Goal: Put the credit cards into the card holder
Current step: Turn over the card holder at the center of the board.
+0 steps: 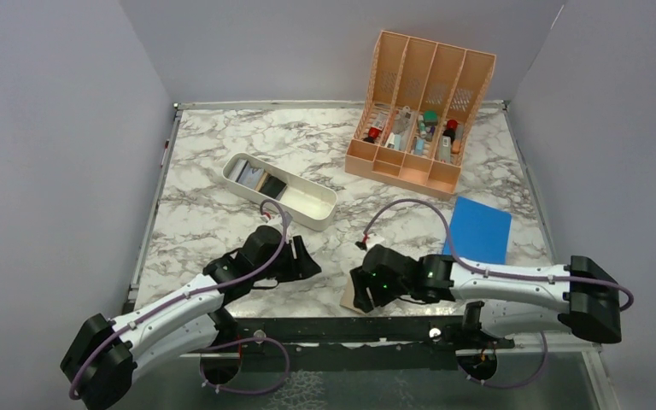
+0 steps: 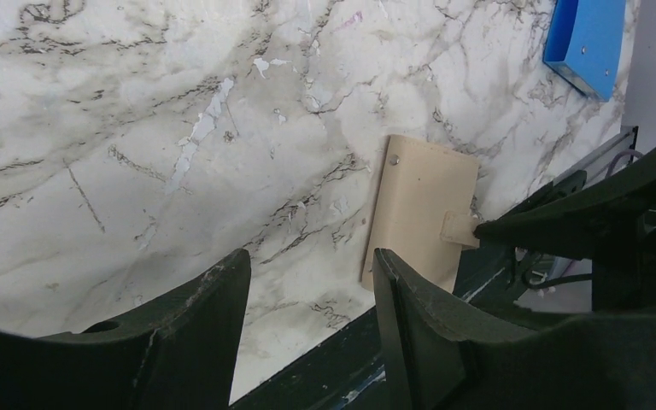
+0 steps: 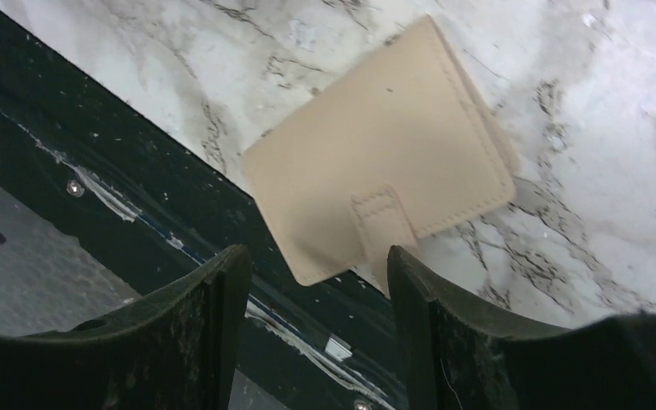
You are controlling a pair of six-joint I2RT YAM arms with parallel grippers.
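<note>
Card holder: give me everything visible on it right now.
The card holder is a small tan wallet, leather-like with stitched edges. It is folded shut, and its strap tab lies over the front. It lies flat on the marble table at the near edge, with one corner hanging over the dark rail. The right gripper is open above the tab; whether it touches cannot be told.

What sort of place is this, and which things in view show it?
Probably a robot test cell: a marble-look table boxed in by plain grey walls, a left arm and right arm mounted at its near edge, and staged props like the peach organizer.
</note>
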